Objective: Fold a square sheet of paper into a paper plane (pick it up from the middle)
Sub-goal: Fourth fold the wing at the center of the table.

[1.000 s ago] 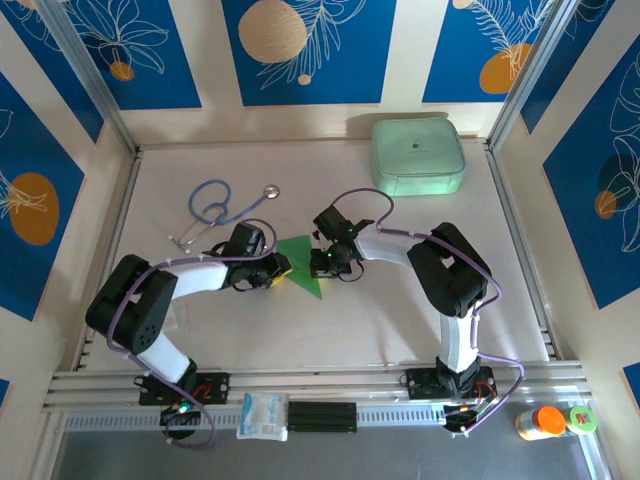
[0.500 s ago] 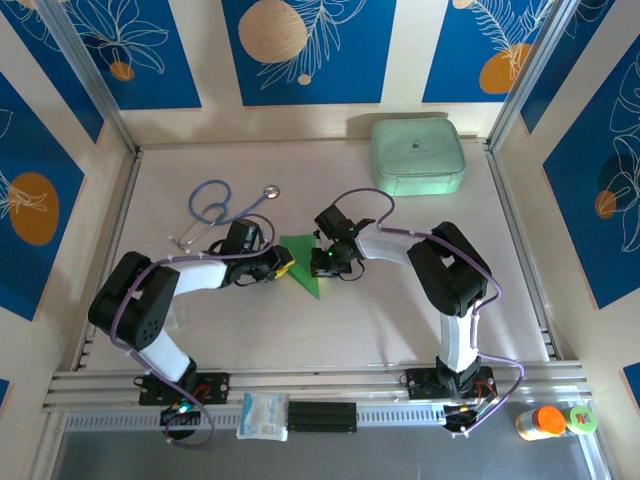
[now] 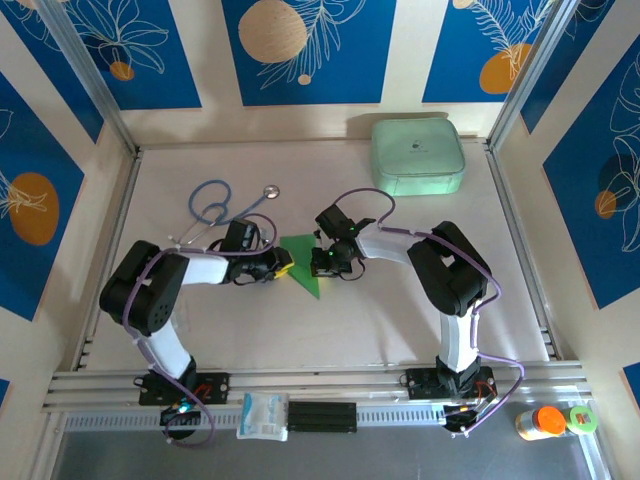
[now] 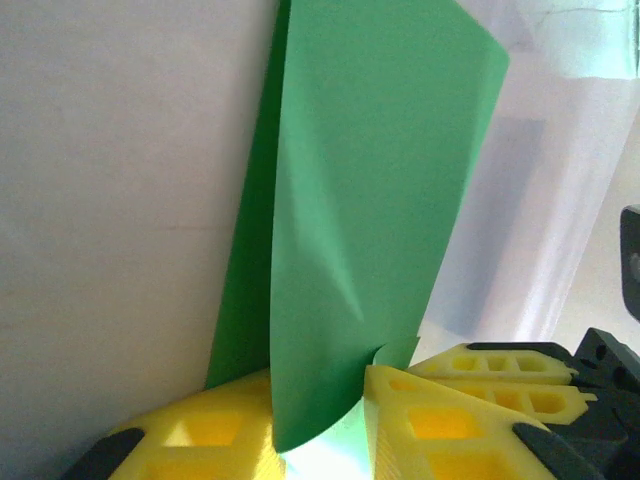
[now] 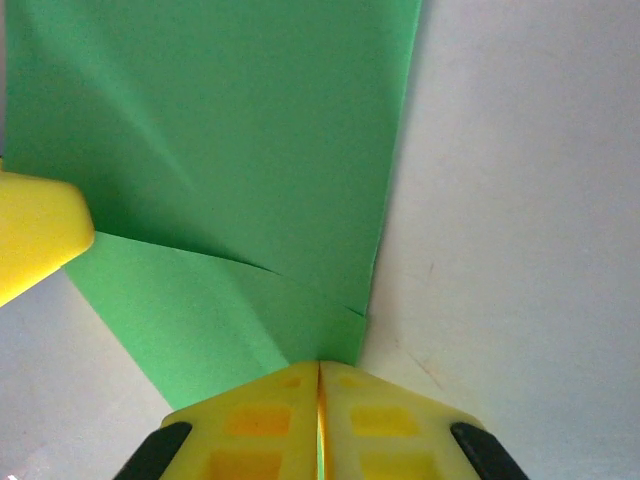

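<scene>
The square sheet of paper (image 3: 301, 262), bright green and folded to a pointed, creased shape, lies mid-table between my two grippers. My left gripper (image 3: 284, 265) is at its left edge. In the left wrist view a raised, curling flap of the paper (image 4: 370, 180) stands in the narrow gap of the left gripper (image 4: 320, 405), whose yellow fingers (image 4: 450, 420) are still apart. My right gripper (image 3: 322, 262) holds the right edge. In the right wrist view the right gripper (image 5: 320, 368) is shut, its fingers pressed together on the paper's (image 5: 230, 130) folded corner.
A pale mint zip case (image 3: 417, 155) sits at the back right and a blue stethoscope (image 3: 215, 208) at the back left. A white packet (image 3: 264, 415) and an orange-capped bottle (image 3: 541, 422) rest on the front rail. Bare table lies in front of the paper.
The left arm's elbow has swung up and in toward the stethoscope. Its jaws have narrowed round the paper flap. The right arm and the paper have hardly moved.
</scene>
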Controlling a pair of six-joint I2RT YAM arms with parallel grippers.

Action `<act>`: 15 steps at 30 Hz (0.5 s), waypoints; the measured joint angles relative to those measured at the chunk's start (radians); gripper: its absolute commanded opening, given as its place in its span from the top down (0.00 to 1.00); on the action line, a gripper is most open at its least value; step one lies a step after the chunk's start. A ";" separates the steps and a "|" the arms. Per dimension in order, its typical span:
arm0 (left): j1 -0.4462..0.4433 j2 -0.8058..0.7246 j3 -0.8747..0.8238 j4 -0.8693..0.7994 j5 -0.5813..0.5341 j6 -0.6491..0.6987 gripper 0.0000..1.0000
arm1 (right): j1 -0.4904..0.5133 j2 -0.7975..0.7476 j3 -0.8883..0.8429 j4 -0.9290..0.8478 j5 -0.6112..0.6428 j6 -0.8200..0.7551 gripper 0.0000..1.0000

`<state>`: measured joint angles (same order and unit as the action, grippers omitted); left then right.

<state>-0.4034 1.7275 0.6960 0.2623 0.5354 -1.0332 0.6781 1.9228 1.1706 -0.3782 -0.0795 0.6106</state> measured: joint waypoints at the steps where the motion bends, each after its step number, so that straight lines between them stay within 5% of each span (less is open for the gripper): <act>1: 0.000 0.003 0.001 0.006 0.006 0.003 0.75 | -0.001 0.000 0.000 0.000 0.000 0.000 0.90; 15: 0.005 0.015 0.003 0.045 0.040 0.033 0.86 | -0.019 0.000 0.000 0.002 -0.003 -0.023 0.88</act>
<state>-0.3988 1.7428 0.6987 0.3077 0.5758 -1.0004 0.6586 1.9228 1.1706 -0.3763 -0.0826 0.5873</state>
